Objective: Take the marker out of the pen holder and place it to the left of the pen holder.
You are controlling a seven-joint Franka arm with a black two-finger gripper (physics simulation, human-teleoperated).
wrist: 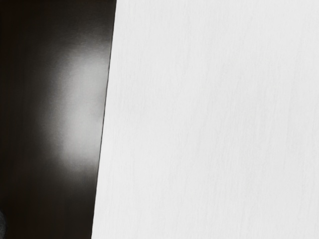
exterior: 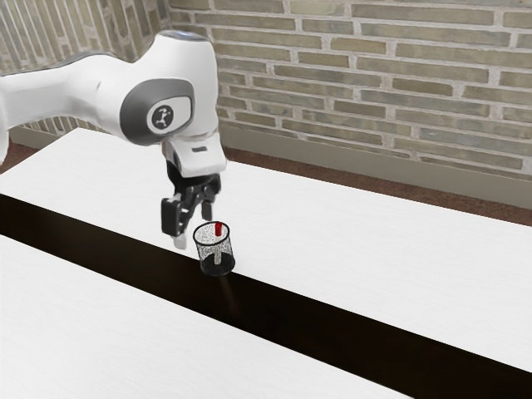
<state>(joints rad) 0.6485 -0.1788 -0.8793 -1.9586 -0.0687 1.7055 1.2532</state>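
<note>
One slim, red-topped marker (exterior: 219, 229) stands inside the round black mesh pen holder (exterior: 216, 269), whose wall props it, in from the white bench's (exterior: 374, 249) far edge; my black two-finger tool (exterior: 194, 229) waits beside, spread wide, presumably for clasping.

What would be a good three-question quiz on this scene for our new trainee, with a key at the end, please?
1. What colour is the upper end of the marker: A) green, B) red, C) blue?
2. True or false: the tool is open, and the marker stands in the pen holder.
3. Fill in "dark" or "pale": between the white surfaces runs a ____ strip.

Key: 1 B; 2 true; 3 dark.
</note>
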